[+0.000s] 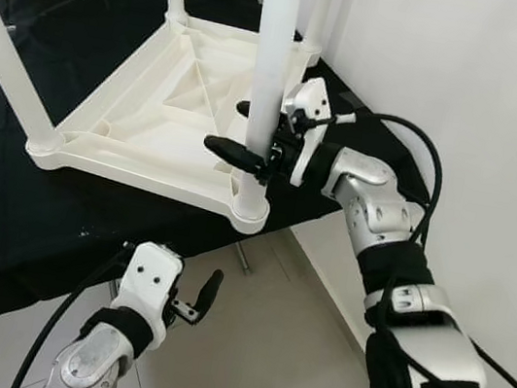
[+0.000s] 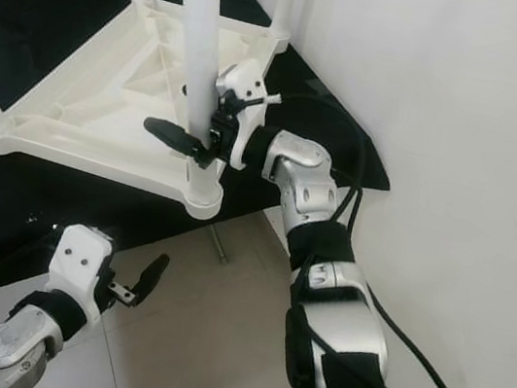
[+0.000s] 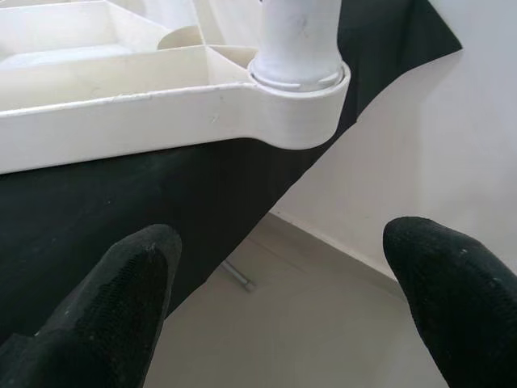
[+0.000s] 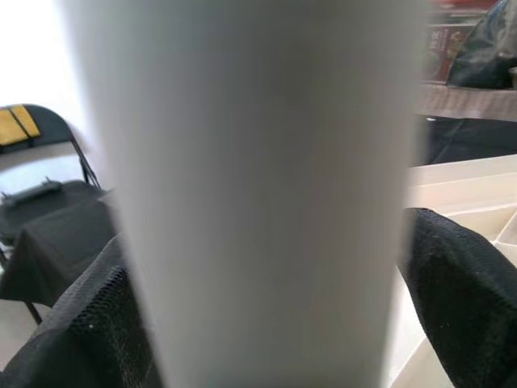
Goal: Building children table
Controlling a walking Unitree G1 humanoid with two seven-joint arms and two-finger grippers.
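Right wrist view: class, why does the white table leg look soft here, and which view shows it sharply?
Right wrist view: the table leg sits right against the lens between the right gripper fingers, so it blurs. Left eye view: the same leg is crisp, evenly lit, without glare.

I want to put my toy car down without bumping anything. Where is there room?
The black cloth between the upside-down table and its far edge is bare. So is the floor beside the left gripper. It is crowded at the near corner leg, where the right gripper grips it.
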